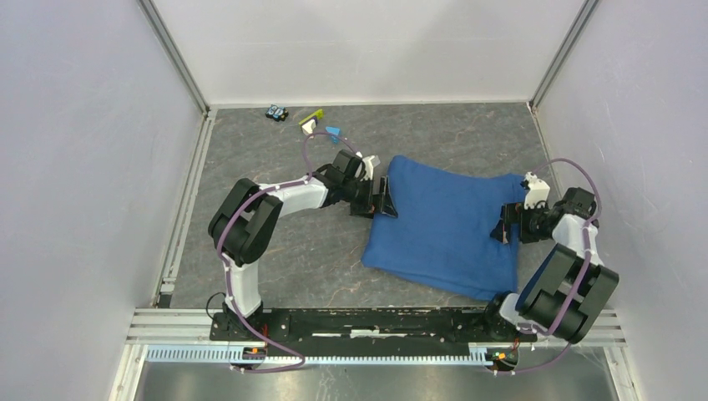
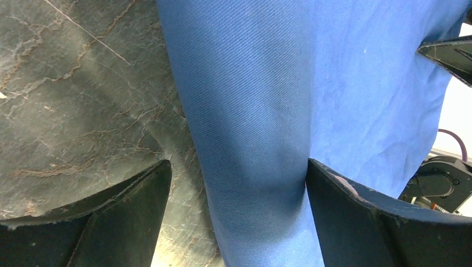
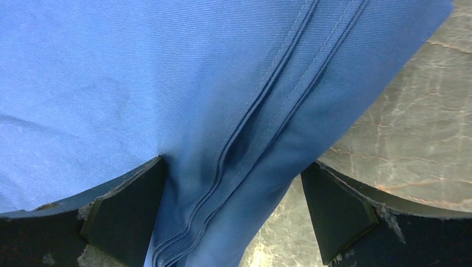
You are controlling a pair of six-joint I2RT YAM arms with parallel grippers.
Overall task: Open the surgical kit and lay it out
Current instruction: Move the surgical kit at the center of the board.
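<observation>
The surgical kit is a folded blue cloth wrap lying flat on the grey table, and whatever it holds is hidden. My left gripper is at the wrap's left edge. In the left wrist view it is open wide: one finger is over bare table, the other is over the blue cloth, and the cloth's edge runs between them. My right gripper is at the wrap's right edge. It is also open, astride the stitched, layered hem.
A small dark toy and a white-yellow-blue block toy lie near the back wall. Pale walls close in the left, back and right. A metal rail carrying the arm bases runs along the near edge.
</observation>
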